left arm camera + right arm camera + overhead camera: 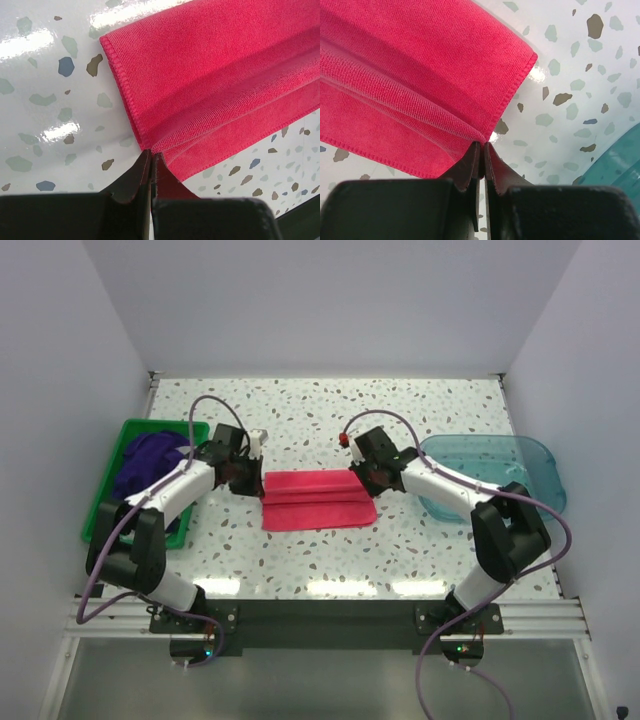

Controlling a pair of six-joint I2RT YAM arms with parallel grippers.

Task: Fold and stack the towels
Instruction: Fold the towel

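Note:
A hot pink towel (318,500) lies partly folded on the speckled table between the arms, with a raised ridge running along its length. My left gripper (256,481) is shut on the towel's left edge; in the left wrist view the gripper (151,154) pinches the pink towel (215,75) where the ridge ends. My right gripper (358,476) is shut on the right edge, and the right wrist view shows the gripper (483,145) pinching the towel (410,65) the same way. Dark purple towels (150,455) sit bunched in the green bin.
The green plastic bin (104,508) stands at the table's left side, beside the left arm. A translucent teal tray (500,472) sits at the right, under the right arm's forearm, and its rim shows as the tray (620,167) in the right wrist view.

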